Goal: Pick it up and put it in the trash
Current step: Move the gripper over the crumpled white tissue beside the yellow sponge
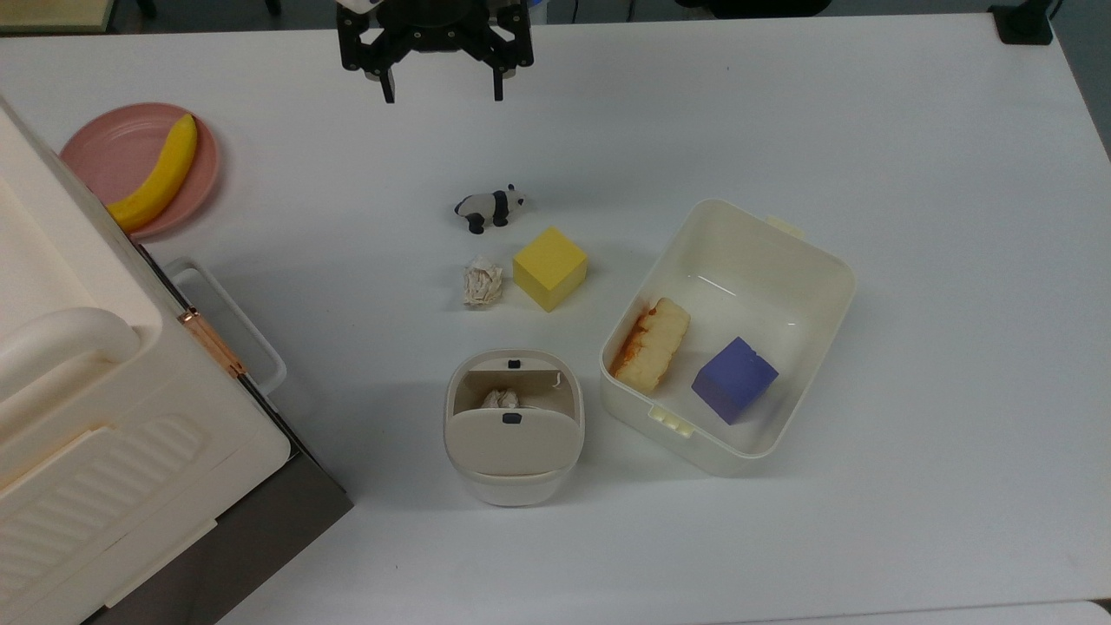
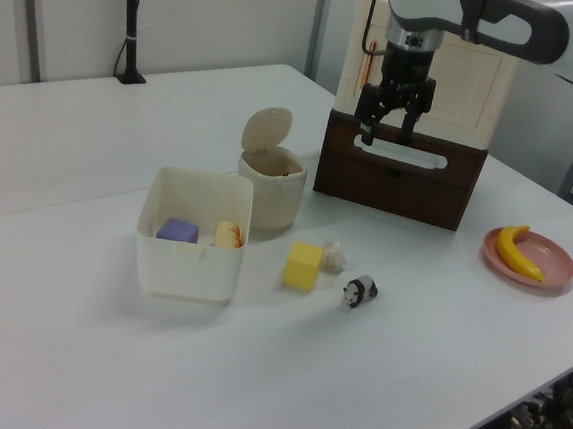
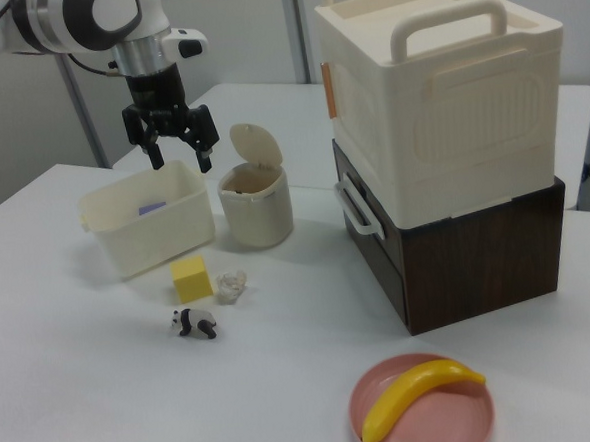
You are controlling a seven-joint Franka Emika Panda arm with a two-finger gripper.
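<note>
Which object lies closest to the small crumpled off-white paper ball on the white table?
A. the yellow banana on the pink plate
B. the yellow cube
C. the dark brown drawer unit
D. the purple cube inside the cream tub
B: in the top view the crumpled paper ball lies right beside the yellow cube, with a narrow strip of table between them; the other listed things are all farther off.

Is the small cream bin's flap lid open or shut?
Open: the small cream bin's flap lid stands tipped up, showing crumpled paper inside.
</note>
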